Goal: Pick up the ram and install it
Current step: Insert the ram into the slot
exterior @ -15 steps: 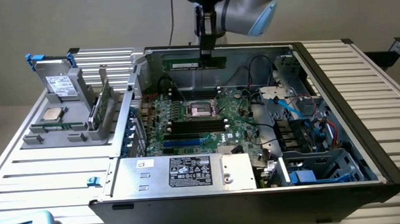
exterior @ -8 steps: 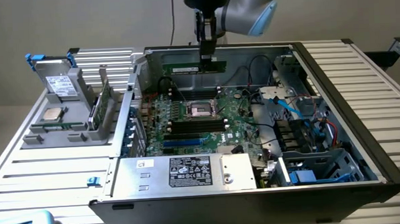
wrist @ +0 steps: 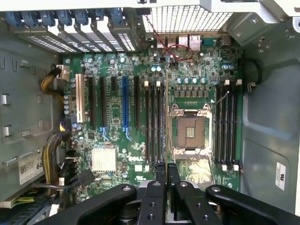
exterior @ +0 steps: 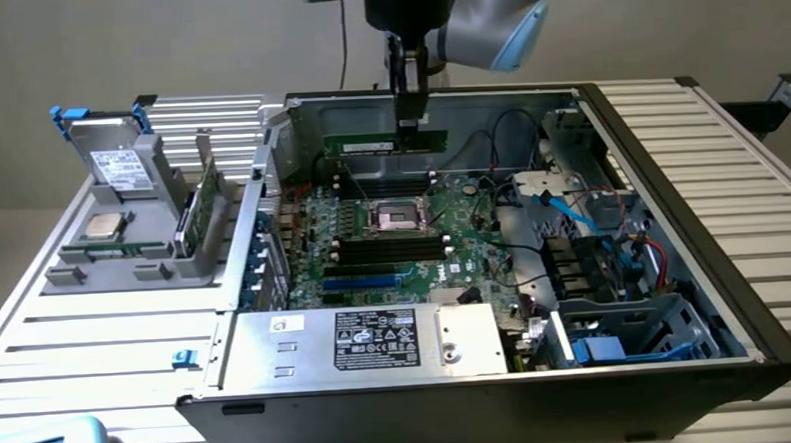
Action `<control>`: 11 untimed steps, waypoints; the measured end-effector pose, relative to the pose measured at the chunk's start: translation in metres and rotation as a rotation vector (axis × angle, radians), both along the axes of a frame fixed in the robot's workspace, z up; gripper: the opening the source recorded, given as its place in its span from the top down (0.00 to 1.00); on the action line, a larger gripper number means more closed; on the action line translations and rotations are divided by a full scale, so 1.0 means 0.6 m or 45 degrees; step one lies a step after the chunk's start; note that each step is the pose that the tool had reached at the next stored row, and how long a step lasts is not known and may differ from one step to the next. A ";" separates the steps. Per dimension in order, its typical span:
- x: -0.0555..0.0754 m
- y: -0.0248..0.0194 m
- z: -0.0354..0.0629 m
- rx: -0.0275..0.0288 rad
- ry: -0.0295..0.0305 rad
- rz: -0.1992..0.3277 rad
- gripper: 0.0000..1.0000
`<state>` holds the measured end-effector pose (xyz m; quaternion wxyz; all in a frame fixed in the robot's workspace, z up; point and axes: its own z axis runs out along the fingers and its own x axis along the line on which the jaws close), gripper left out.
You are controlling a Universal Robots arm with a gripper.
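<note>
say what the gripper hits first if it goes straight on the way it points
Likely the black memory slots beside the CPU socket, met by the ram the gripper holds; depth is unclear.

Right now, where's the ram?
In the exterior view, the ram hangs clamped in the gripper inside the open case, above the far memory slots, just beyond the empty CPU socket.

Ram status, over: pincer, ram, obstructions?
Pincer shut on the ram. Ram held over the motherboard, not yet slotted. No obstruction seen above the slots.
</note>
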<state>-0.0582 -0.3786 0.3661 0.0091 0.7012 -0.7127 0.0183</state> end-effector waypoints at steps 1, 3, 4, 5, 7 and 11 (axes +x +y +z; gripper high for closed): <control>0.001 -0.0001 -0.003 -0.0002 0.0000 0.000 0.87; 0.003 -0.0002 -0.009 -0.0001 0.0001 0.000 0.87; 0.004 -0.0003 -0.012 -0.0001 0.0000 0.000 0.87; 0.004 -0.0003 -0.015 0.0000 0.0001 0.000 0.87; 0.004 -0.0007 -0.021 -0.0001 0.0001 0.000 0.87; 0.004 -0.0025 -0.034 -0.0002 0.0001 0.000 0.87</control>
